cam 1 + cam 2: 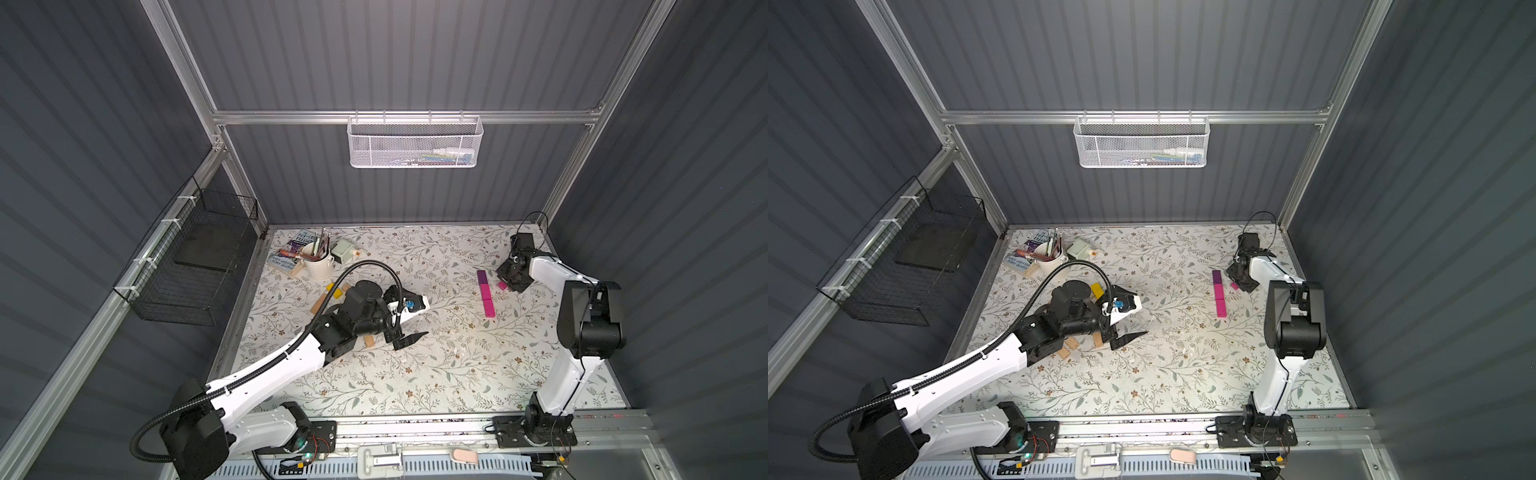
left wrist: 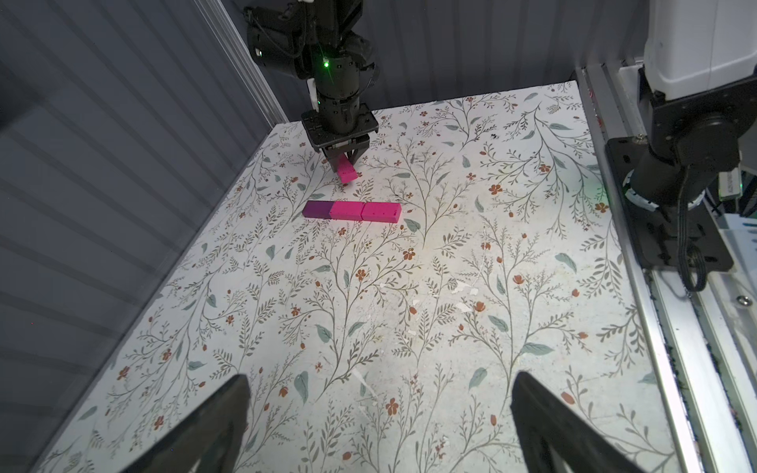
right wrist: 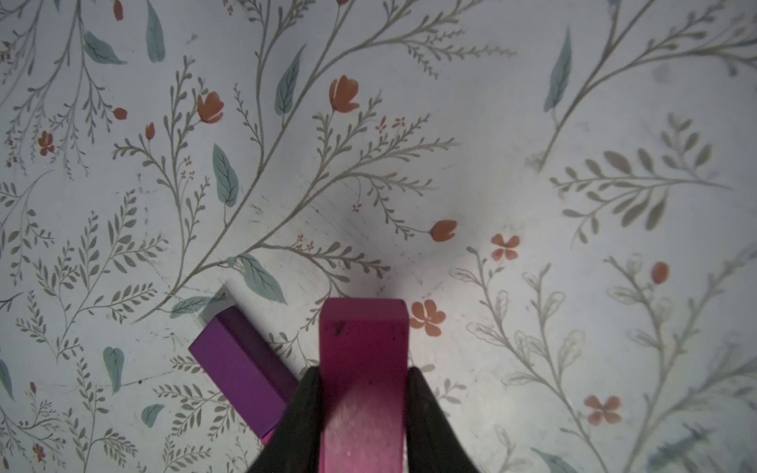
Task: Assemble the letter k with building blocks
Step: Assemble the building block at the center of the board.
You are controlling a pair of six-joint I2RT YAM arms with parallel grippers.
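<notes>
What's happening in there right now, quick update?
Right gripper shut on pink block, beside three-block row. Left gripper open, empty. Nothing in the way.

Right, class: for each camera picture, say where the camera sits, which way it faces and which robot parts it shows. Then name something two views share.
Top views: high over the front edge, looking down on the table; the left arm and right arm show.
Left wrist: on the left arm, facing across toward the right gripper; the open left gripper shows.
Right wrist: on the right arm, facing down; its jaws clamp a pink block.
Shared: both wrist views show the purple block.
</notes>
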